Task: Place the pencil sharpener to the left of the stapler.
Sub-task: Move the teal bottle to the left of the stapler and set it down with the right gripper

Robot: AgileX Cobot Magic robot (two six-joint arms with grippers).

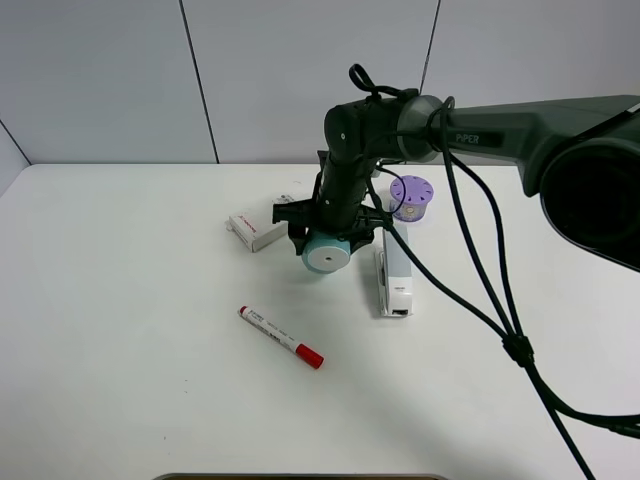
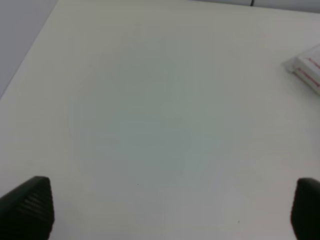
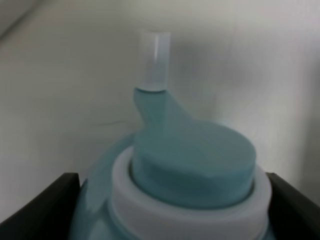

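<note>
Found the right gripper (image 1: 328,238) reaching across the middle and clamped on the pencil sharpener (image 1: 327,257), with black fingers (image 3: 37,207) pressed to either side of the teal body. Noted the sharpener's flat white end turned toward the high camera, so took the barrel axis as tipped up rather than lying along the table (image 1: 120,330). Cannot tell whether resting on the surface or held just above it. Located the stapler (image 1: 393,272) just beside the held sharpener on its right, long axis running near-to-far, with a narrow gap between the two. Judged the placement nearly met: only a lowering, if any, and a release needed, no sideways travel toward the stapler. Saw the left gripper (image 2: 167,212) with fingers wide apart over bare table, holding nothing, outside the high view and so farther from the job. Also logged a white box (image 1: 255,231) farther left.
</note>
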